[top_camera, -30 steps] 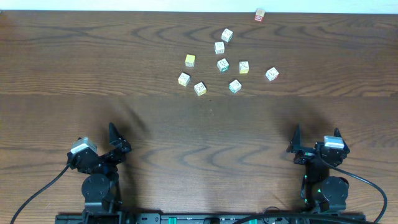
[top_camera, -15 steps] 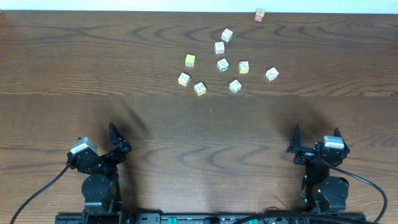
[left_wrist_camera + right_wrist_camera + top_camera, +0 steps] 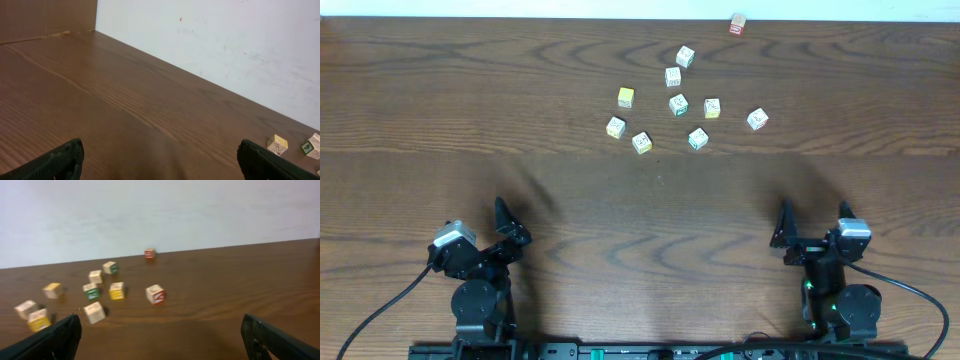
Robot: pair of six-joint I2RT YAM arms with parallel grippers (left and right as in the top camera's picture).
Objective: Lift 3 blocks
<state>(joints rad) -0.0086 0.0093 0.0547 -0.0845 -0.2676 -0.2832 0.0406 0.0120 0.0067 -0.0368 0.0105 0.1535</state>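
Observation:
Several tiny blocks (image 3: pixel 678 103) lie scattered at the far middle of the table, whitish with small coloured marks. The right wrist view shows one with red marks (image 3: pixel 155 294), one with green (image 3: pixel 91 290) and a pale one nearest (image 3: pixel 94 312). Two blocks (image 3: pixel 277 144) show at the right edge of the left wrist view. My left gripper (image 3: pixel 510 222) (image 3: pixel 160 150) stands open near the front left, far from the blocks. My right gripper (image 3: pixel 813 225) (image 3: pixel 161 325) stands open at the front right, nothing between its fingers.
A pale cube with a yellow top (image 3: pixel 626 97) lies at the left of the cluster. A reddish-brown cube (image 3: pixel 738 24) (image 3: pixel 149 253) sits by the table's far edge, against the white wall (image 3: pixel 160 215). Bare wood separates both grippers from the cluster.
My right gripper has swung a little to the left and its view now faces the cluster. The left arm and the blocks have not moved.

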